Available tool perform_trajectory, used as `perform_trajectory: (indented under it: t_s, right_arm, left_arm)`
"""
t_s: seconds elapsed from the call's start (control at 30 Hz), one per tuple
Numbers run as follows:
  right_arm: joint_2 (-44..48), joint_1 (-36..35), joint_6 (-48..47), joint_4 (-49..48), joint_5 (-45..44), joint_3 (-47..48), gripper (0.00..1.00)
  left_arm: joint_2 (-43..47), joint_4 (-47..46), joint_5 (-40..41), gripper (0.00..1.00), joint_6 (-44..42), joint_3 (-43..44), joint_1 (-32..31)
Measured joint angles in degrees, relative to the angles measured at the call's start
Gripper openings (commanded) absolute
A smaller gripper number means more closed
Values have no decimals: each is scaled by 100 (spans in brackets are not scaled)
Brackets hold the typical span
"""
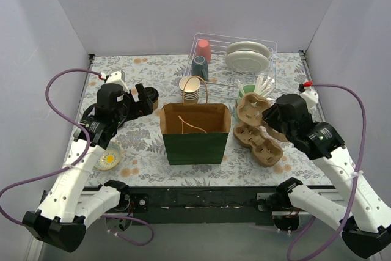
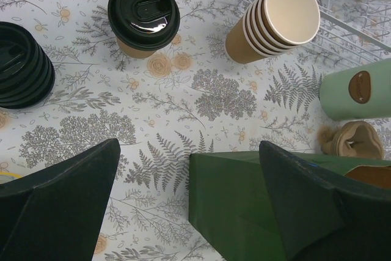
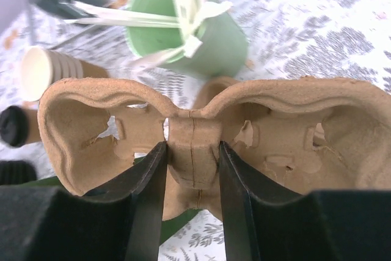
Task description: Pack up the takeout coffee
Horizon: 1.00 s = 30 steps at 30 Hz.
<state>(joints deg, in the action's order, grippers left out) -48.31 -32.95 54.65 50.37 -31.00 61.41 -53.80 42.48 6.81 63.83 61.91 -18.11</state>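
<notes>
The takeout coffee, a tan paper cup with a black lid, stands upright on the floral cloth, ahead of my left gripper and apart from it. That gripper is open and empty, hovering over the cloth by the left side of the green paper bag. In the top view the left gripper is left of the open bag. My right gripper is shut on the centre post of a brown pulp cup carrier, held above the table right of the bag. The coffee shows small at the right wrist view's left edge.
A stack of black lids lies left of the coffee. A stack of lidless tan cups stands behind the bag. A mint cup with stirrers, a second carrier, a wire dish rack and a small flower saucer are around.
</notes>
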Motion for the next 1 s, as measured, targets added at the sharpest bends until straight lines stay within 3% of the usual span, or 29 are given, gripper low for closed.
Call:
perform_trajectory:
  t_s: [0.33,0.6,0.83,1.0]
  right_arm:
    - [-361,0,-686,-122,1032,1576,34]
    - [-992,0,-820,-658,2710,2485,33]
    - [-1552,-26,-610,-1338,4221,2647,32]
    - [-1458,-352,-122,-1928,4693,2205,29]
  left_arm:
    - [37,138,-195,98,-42,315,0]
    - [210,149,-765,98,205,428,0]
    - [302,238,-1040,97,271,413,0]
    - [520,396,-1134,95,323,413,0]
